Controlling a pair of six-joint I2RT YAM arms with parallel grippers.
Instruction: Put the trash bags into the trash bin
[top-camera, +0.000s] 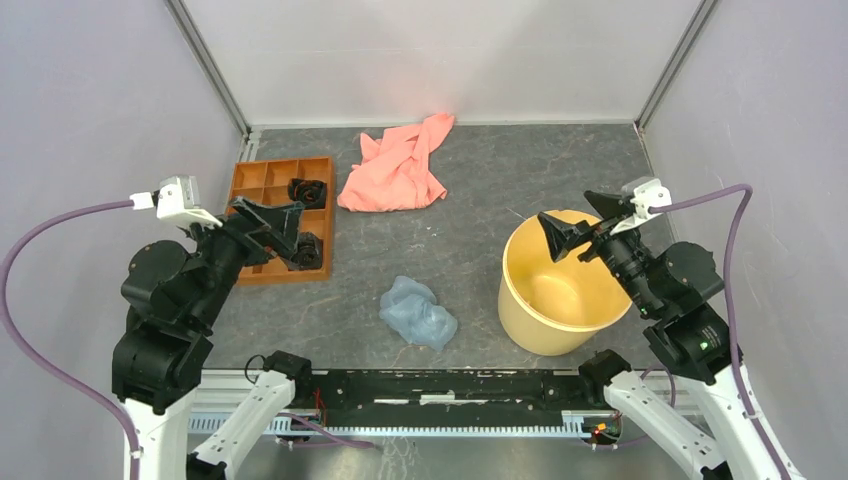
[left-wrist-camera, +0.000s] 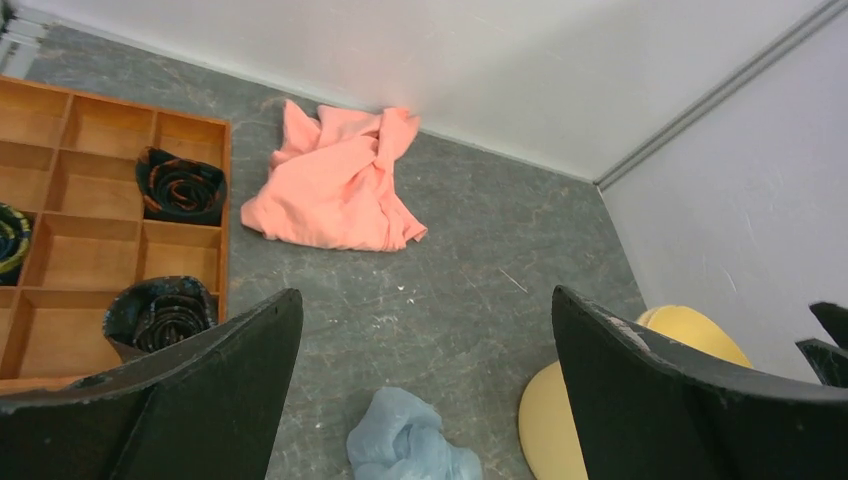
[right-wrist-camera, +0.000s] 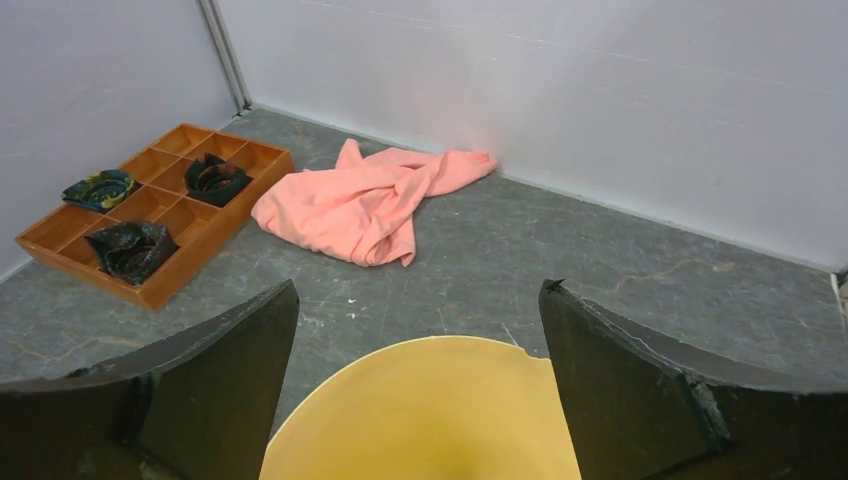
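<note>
The trash bag (top-camera: 417, 312) is a crumpled pale bluish-grey film bundle lying on the table, left of the trash bin (top-camera: 560, 285). The bin is a round pale yellow bucket, upright and looking empty. The bag also shows at the bottom of the left wrist view (left-wrist-camera: 410, 442), with the bin's side (left-wrist-camera: 552, 430) to its right. My left gripper (top-camera: 285, 235) is open and empty, raised over the orange tray. My right gripper (top-camera: 578, 233) is open and empty, held above the bin's far rim; the bin's mouth (right-wrist-camera: 430, 420) fills the bottom of the right wrist view.
An orange compartmented tray (top-camera: 262, 178) with dark rolled items stands at the back left. A salmon-pink cloth (top-camera: 397, 165) lies against the back wall. White walls close in the left, back and right sides.
</note>
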